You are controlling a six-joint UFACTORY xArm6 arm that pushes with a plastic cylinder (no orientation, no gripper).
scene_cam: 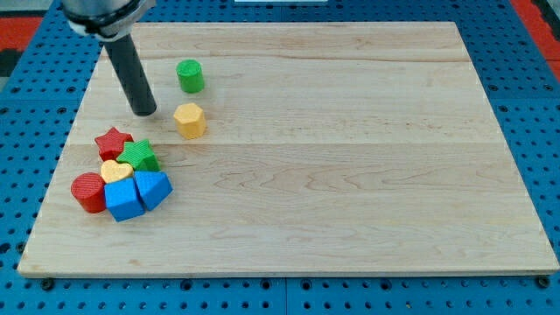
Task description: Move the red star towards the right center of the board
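Note:
The red star [113,142] lies near the board's left edge, at the top of a tight cluster. It touches the green star [139,156] on its right and the yellow heart [115,170] below it. My tip [144,113] rests on the board just above and to the right of the red star, with a small gap between them. The rod slants up to the view's top left.
The cluster also holds a red cylinder [88,192] and two blue blocks [123,198] [153,188]. A yellow hexagon [189,120] lies right of my tip and a green cylinder [190,76] above it. The wooden board [350,175] sits on a blue pegboard.

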